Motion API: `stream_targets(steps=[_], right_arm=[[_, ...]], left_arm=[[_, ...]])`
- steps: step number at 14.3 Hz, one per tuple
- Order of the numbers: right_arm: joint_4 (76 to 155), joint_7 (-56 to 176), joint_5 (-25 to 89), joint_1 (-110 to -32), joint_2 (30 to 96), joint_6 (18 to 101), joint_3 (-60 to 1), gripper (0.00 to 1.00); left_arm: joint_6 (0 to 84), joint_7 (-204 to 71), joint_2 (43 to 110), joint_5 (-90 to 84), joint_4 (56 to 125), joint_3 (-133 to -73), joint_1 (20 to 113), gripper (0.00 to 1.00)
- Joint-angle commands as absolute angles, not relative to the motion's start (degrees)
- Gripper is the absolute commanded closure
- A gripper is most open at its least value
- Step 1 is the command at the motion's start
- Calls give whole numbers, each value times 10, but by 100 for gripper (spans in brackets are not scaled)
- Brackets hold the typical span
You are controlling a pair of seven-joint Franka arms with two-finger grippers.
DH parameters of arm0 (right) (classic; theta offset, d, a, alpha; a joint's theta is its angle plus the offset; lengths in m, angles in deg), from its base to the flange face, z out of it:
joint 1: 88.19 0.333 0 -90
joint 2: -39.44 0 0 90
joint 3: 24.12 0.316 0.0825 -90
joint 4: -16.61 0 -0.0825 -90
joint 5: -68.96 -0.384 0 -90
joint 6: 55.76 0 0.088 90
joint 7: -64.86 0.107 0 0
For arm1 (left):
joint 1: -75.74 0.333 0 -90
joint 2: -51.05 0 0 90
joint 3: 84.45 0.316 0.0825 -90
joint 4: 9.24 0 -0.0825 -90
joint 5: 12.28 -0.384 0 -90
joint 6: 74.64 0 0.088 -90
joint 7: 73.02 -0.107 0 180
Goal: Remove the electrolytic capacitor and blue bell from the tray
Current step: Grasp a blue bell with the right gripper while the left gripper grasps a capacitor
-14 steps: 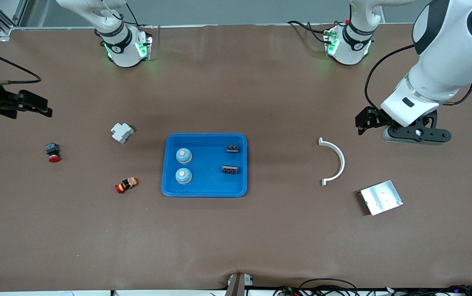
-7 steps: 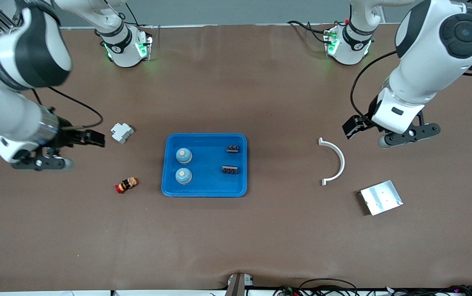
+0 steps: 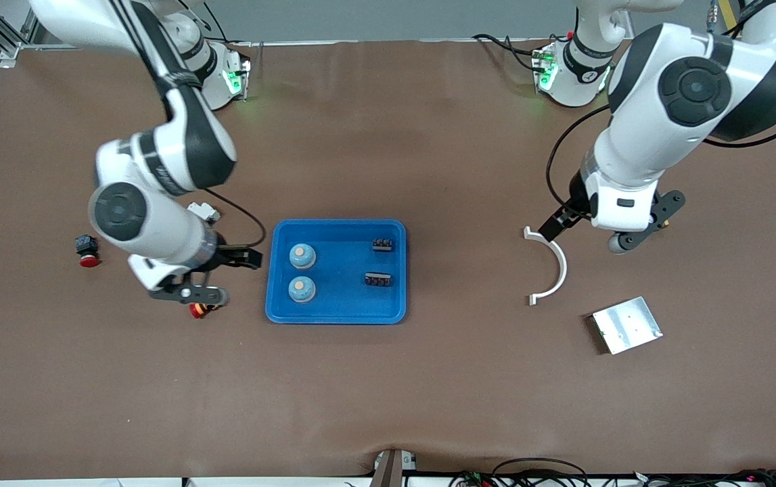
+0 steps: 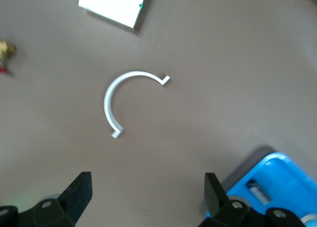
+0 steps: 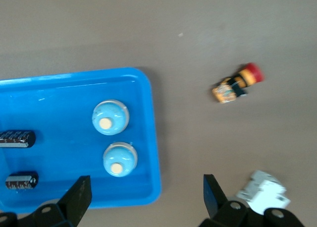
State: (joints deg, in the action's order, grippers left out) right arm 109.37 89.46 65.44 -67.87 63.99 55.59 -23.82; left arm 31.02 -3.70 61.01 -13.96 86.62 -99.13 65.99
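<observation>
Both arms have swung in from the ends of the desk over the last second, and that tells me the reach for the tray point(image 3: 335, 314) is only now starting. The right gripper point(image 3: 242, 258), jaws wide apart and empty, has come over the bare desk just beside the tray's edge at the right arm's end, where a moment ago it was way out by the desk's margin. The left gripper point(image 3: 555, 224), also spread and holding nothing, has come over one tip of the white curved bracket point(image 3: 558, 265), well apart from the tray. Nothing in the tray is lifted yet: two blue bells point(image 3: 302, 256) sit side by side at the right arm's end of it, and two dark electrolytic capacitors point(image 3: 377, 279) lie at the left arm's end. So I'd judge the task is at its very start, with the right arm best placed for a bell. The right wrist view shows the small orange-and-black object point(image 5: 237, 85) whole and a white block point(image 5: 262, 195) beside the tray, both half hidden under the arm from the front. The left wrist view catches the white curved bracket, a corner of the tray and the silver plate point(image 4: 114, 7).
</observation>
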Motion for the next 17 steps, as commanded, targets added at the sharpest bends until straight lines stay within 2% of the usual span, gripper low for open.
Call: stream_targets(steps=[1, 5, 8, 11, 14, 17], right_arm=[[1126, 911, 654, -662, 655, 604, -242, 0], [1181, 944, 654, -619, 668, 688, -242, 0], [1185, 946, 655, -597, 683, 703, -243, 0], [1231, 947, 655, -587, 686, 757, -243, 0], [1234, 968, 655, -578, 695, 767, -243, 0], [1234, 970, 655, -581, 706, 774, -243, 0]], left_arm=[[329, 111, 662, -154, 840, -996, 630, 0], [334, 185, 737, -148, 794, -997, 607, 0], [334, 252, 803, -153, 729, -991, 563, 0], [353, 287, 823, -153, 723, -990, 548, 0], [373, 311, 850, -164, 713, -989, 533, 0], [373, 374, 911, -201, 658, -989, 513, 0]])
